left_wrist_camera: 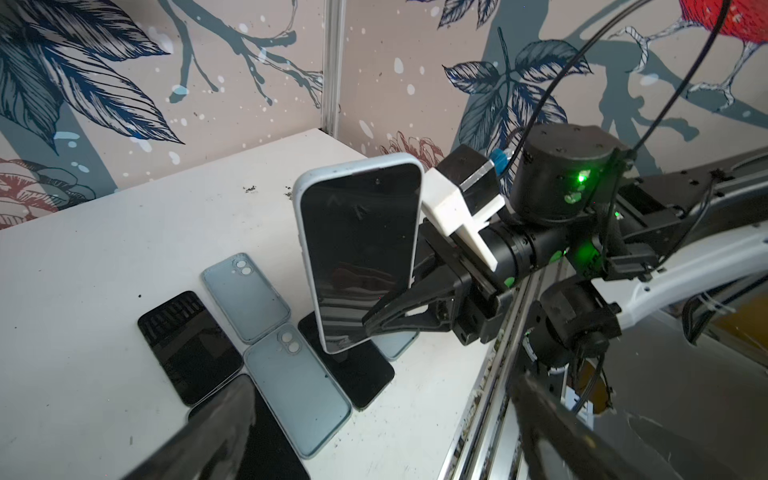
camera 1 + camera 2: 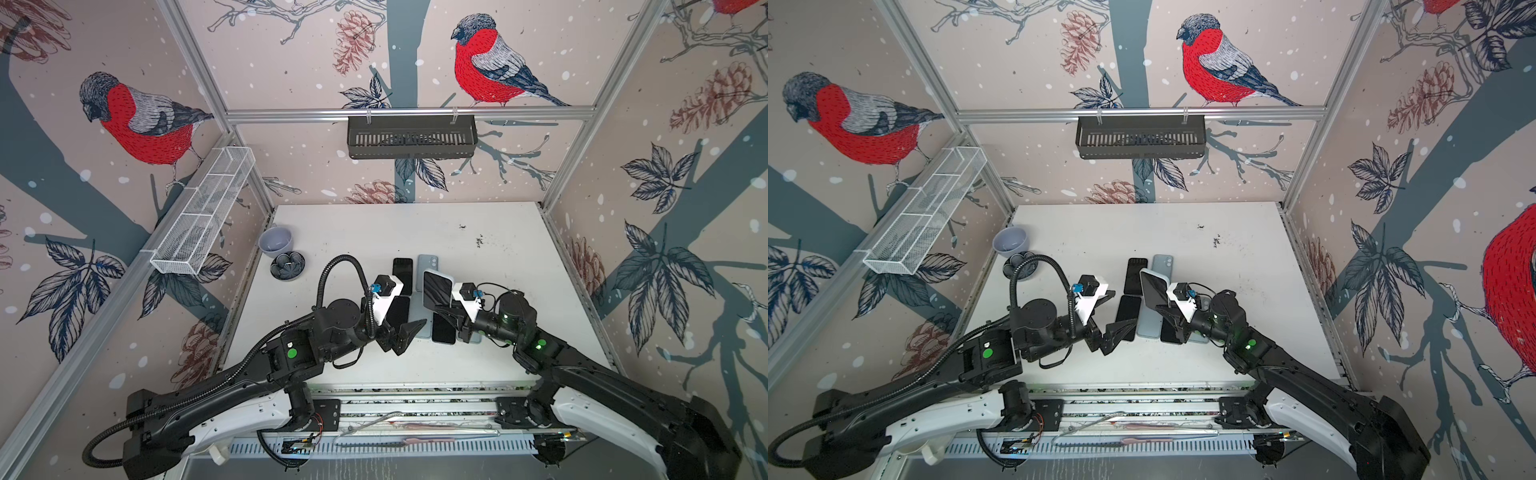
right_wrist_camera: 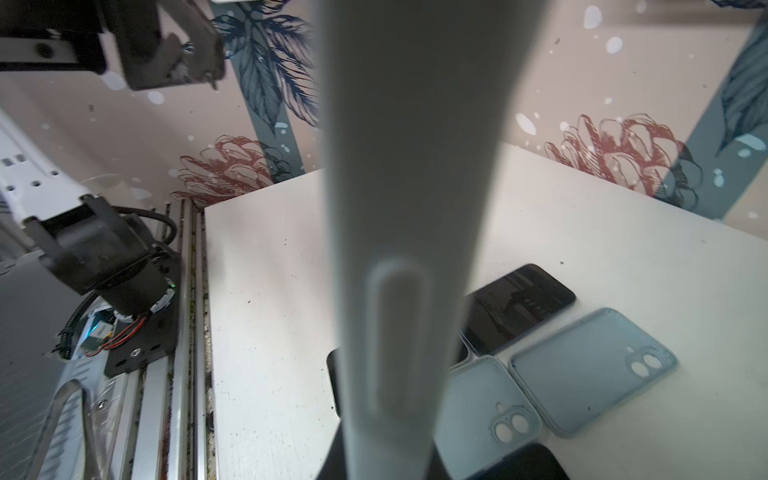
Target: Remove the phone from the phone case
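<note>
Phone (image 1: 357, 253), dark-screened and seated in a pale blue phone case (image 1: 297, 199), is held upright above the table (image 1: 104, 249), clamped at its lower edge by the right gripper (image 1: 370, 324), apparently so that the screen is presented to the left gripper (image 2: 409, 334), whose jaws are spread wide close by

Both top views look steeply down from above the near edge, covering the whole table (image 2: 415, 232) (image 2: 1142, 232). The left wrist camera faces the upright cased phone (image 1: 357, 257) (image 3: 415, 166) screen-on from close by. The right wrist camera sits almost against what seems its side edge, and both wrist views share the empty cases (image 1: 245, 297) (image 3: 590, 370).
</note>
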`<state>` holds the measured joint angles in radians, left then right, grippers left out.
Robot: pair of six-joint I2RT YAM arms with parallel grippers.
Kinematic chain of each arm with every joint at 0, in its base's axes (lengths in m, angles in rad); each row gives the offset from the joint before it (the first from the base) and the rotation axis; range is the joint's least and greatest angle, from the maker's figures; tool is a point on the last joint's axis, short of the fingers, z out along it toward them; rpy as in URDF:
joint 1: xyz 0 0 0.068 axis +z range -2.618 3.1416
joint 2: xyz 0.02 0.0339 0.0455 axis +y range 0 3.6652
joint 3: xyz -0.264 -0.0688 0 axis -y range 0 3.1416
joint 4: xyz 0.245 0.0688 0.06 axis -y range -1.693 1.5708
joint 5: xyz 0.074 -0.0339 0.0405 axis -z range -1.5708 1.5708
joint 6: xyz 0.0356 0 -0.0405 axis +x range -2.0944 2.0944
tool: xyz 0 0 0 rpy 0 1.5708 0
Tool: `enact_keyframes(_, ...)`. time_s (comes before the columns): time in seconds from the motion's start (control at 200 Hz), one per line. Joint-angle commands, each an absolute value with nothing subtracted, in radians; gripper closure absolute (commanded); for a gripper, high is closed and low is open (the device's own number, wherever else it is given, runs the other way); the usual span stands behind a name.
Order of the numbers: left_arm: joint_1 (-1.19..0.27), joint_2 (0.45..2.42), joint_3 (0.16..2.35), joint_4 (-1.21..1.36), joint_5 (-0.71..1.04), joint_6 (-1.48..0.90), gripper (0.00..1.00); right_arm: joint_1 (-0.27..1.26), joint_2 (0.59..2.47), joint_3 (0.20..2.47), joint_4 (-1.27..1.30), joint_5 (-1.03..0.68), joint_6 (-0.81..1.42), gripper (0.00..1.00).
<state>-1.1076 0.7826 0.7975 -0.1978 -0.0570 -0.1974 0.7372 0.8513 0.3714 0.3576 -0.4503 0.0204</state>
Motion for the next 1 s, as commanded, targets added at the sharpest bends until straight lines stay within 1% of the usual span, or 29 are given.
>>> enact_keyframes(0.0,-1.079,0.774,0.813,-0.279,0.071,-0.115,0.04,0.745,0.846,0.366,0.477,-0.592,-0.037,1.0)
enact_keyframes(0.095,-1.032,0.779,0.831,-0.326,0.139,-0.089,0.05,0.754,0.844,0.349,0.499,-0.643,-0.049,1.0)
enact_keyframes(0.18,-1.002,0.775,0.843,-0.361,0.142,-0.082,0.08,0.765,0.848,0.342,0.503,-0.669,-0.06,1.0)
enact_keyframes(0.25,-0.993,0.76,0.846,-0.368,0.164,-0.052,0.08,0.778,0.86,0.341,0.495,-0.67,-0.079,1.0)
enact_keyframes(0.435,-0.988,0.81,0.898,-0.416,0.222,0.014,0.17,0.813,0.909,0.342,0.485,-0.673,-0.112,1.0)
enact_keyframes(0.52,-0.984,0.841,0.919,-0.434,0.229,0.036,0.24,0.834,0.926,0.345,0.474,-0.668,-0.132,1.0)
enact_keyframes(0.675,-0.969,0.864,0.926,-0.424,0.268,0.052,0.4,0.855,0.935,0.345,0.463,-0.654,-0.149,1.0)
enact_keyframes(0.786,-0.965,0.873,0.926,-0.415,0.297,0.054,0.56,0.857,0.936,0.344,0.463,-0.653,-0.149,1.0)
enact_keyframes(0.996,-0.965,0.865,0.907,-0.413,0.314,0.047,0.69,0.86,0.948,0.344,0.464,-0.656,-0.146,1.0)
